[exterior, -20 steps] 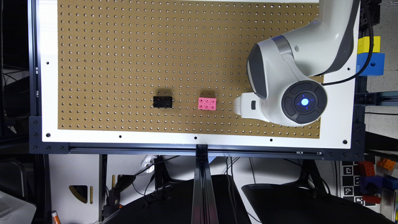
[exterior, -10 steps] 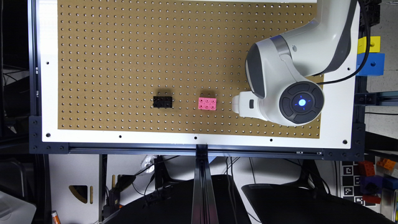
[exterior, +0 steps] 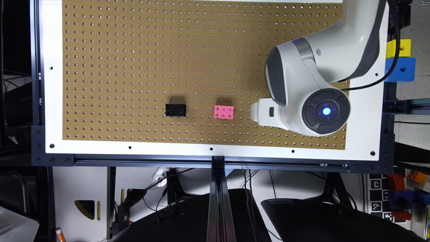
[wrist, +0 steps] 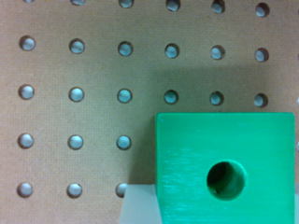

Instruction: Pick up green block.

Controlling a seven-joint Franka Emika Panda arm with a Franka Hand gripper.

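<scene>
At the lower right of the wrist view sat the green block, its round dark hole facing my camera, resting flat on the pegboard. A pale edge just beside the block's lower left corner may have been one finger; I could not tell whether my gripper was open or closed. On the exterior view my arm covered the board's right part, probably positioned over the block for a grasp. The pink brick and black brick lay apart, lower centre.
</scene>
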